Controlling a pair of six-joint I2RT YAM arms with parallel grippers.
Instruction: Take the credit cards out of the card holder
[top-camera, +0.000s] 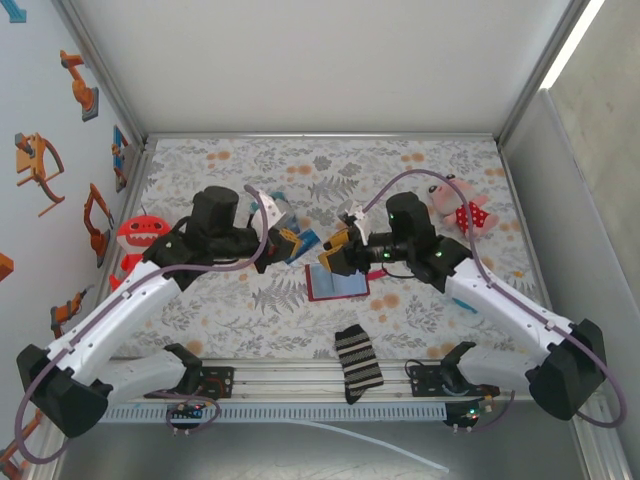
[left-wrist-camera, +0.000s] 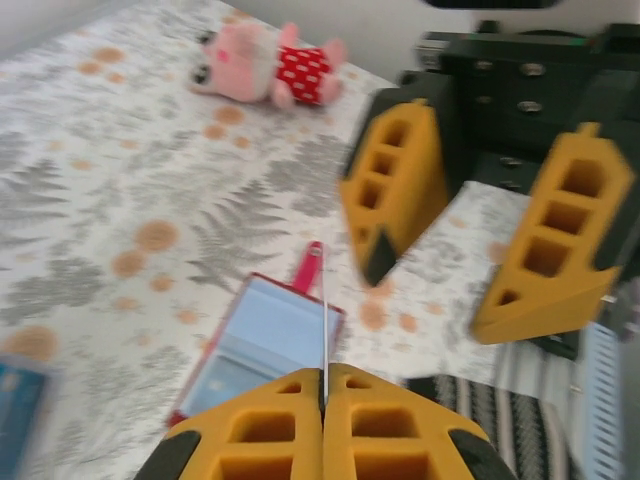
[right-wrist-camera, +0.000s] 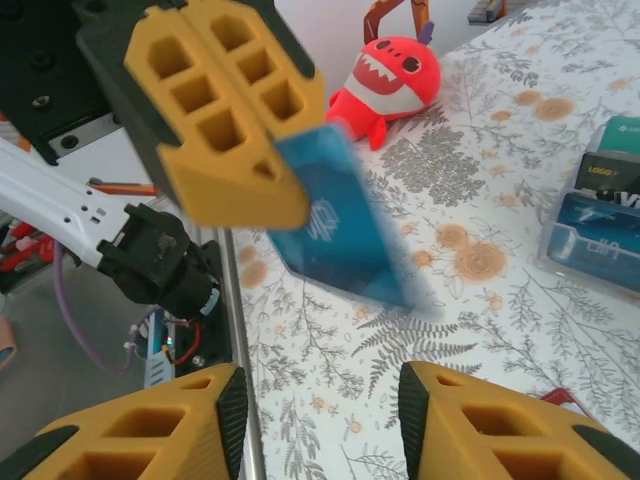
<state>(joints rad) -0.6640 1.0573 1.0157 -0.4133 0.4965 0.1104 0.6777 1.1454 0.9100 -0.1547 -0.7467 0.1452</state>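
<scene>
the left gripper (right-wrist-camera: 285, 170) has its yellow fingers pressed together on one corner of a teal credit card (right-wrist-camera: 345, 240), which hangs in the air with most of its face free. in the top view the right gripper (right-wrist-camera: 320, 382) stands spread just at its 3 o'clock and touches nothing. the card holder (top-camera: 335, 285) lies open and flat on the floral table (top-camera: 200, 165), at about 6 o'clock from the two grippers. by my reading the step is to carry this card off and lay it down apart from the wallet. the pinch is small and near an edge, so the card could pivot or slip. it is best to move slowly, lower the card until a long edge touches the cloth, then let go. a good spot is the bare cloth at about 7 o'clock of the left gripper, short of the blue box (top-camera: 275, 215) at its 12 o'clock and the sock (top-camera: 358, 360) farther toward 6. whether more cards sit in the blue-grey pockets i cannot tell.
</scene>
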